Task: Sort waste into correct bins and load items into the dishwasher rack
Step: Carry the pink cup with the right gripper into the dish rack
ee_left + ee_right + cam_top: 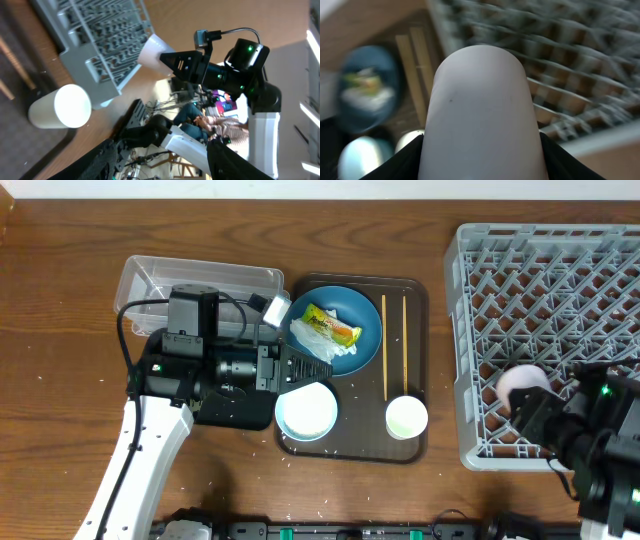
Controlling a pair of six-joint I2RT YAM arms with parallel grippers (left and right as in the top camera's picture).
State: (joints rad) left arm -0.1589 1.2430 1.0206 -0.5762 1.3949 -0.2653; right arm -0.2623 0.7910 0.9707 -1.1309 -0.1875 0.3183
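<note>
Our right gripper had its fingers clamped on the small pink cup, the dishwasher rack under and beyond them. The fingers of our left gripper were apart; the crumpled white tissue lay just ahead of their tips, on the dark blue plate.
</note>
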